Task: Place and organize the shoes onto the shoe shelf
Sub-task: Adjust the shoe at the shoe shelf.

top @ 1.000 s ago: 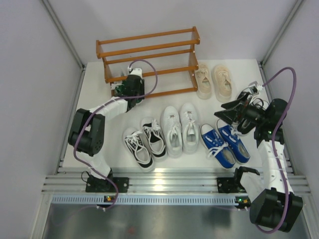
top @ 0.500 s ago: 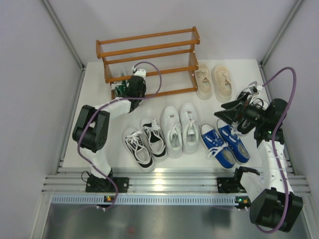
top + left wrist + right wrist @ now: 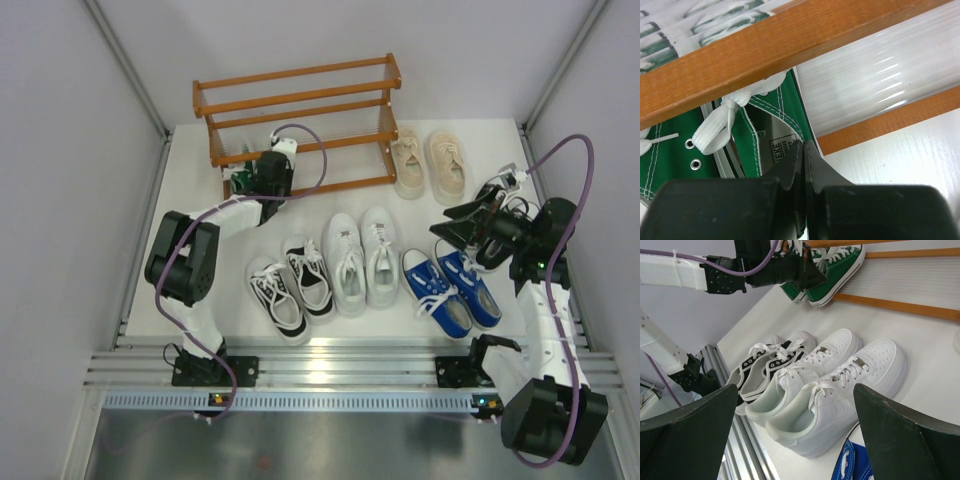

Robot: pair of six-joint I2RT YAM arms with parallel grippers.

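At the shelf's (image 3: 300,100) lower left end, left pincer (image 3: 803,150) closed, tips pinching the side wall of a green shoe (image 3: 767,112) that lies under a rail (image 3: 790,40). Right pincer (image 3: 450,224) wide open, empty, hovering above the blue pair (image 3: 452,290) at the desk's (image 3: 190,200) right. White pair (image 3: 360,258) and black-and-white pair (image 3: 290,285) side by side mid-desk; beige pair (image 3: 430,165) just beside the shelf's right end.
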